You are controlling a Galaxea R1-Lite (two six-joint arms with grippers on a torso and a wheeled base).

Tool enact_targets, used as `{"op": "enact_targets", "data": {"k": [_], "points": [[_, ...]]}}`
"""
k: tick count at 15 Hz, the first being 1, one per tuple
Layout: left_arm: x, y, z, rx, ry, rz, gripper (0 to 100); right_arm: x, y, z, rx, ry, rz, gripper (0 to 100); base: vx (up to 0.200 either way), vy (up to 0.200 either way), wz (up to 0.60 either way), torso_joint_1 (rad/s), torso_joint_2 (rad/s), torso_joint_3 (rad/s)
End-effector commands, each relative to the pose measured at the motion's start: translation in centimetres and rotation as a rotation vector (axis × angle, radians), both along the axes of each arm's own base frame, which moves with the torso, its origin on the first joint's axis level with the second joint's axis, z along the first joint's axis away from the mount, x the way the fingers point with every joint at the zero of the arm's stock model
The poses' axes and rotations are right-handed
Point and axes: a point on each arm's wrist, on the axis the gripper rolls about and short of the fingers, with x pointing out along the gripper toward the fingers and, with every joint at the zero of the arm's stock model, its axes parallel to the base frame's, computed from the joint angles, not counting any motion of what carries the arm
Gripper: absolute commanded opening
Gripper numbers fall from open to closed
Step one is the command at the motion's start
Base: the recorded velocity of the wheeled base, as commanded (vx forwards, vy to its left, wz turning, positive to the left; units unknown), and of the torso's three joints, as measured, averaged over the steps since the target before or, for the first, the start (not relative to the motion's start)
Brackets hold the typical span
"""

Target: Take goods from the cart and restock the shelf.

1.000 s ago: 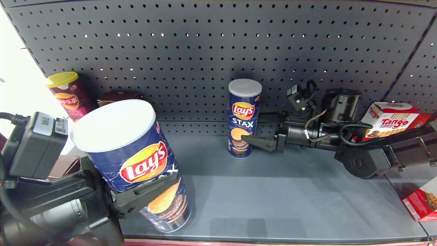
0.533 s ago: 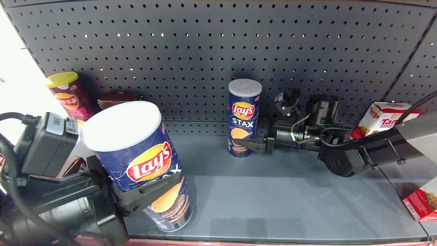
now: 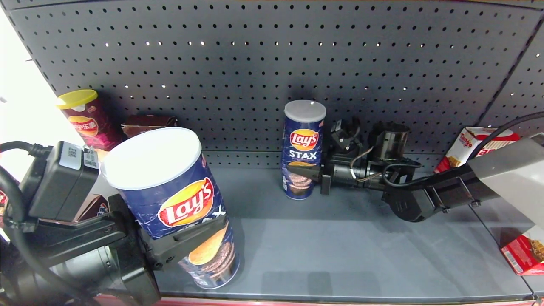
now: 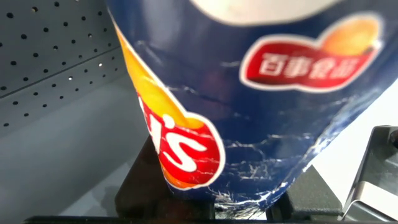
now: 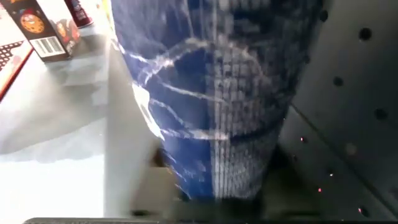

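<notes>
My left gripper (image 3: 191, 244) is shut on a big blue chips can (image 3: 170, 187) with a white lid. The can leans at the front left of the grey shelf (image 3: 348, 250), its base near the front edge. In the left wrist view the same can (image 4: 249, 124) sits close between the jaws. A second blue chips can (image 3: 304, 136) stands at the back middle, against the pegboard. My right gripper (image 3: 299, 174) is closing around its lower half, with one finger across its front. That can (image 5: 217, 93) looms close in the right wrist view.
A maroon can with a yellow lid (image 3: 85, 117) and a brown box (image 3: 146, 121) stand at the back left. A white and red wafer box (image 3: 480, 140) leans at the back right. Another red box (image 3: 525, 250) lies at the front right. The pegboard (image 3: 255, 63) closes the back.
My right arm has slid left, bringing its gripper further around the back can, which shifted slightly. My left gripper has moved its can a little to the right.
</notes>
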Motion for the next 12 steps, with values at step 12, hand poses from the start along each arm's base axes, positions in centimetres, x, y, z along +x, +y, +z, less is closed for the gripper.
{"op": "enact_targets", "data": {"k": [12], "points": [[-0.4, 0.3, 0.2, -0.009, -0.013, 0.003, 0, -12.5, -2.9, 3.7, 0.008, -0.006, -0.008, 0, 0.0, 0.0, 0.0, 0.0, 0.0, 0.0]]}}
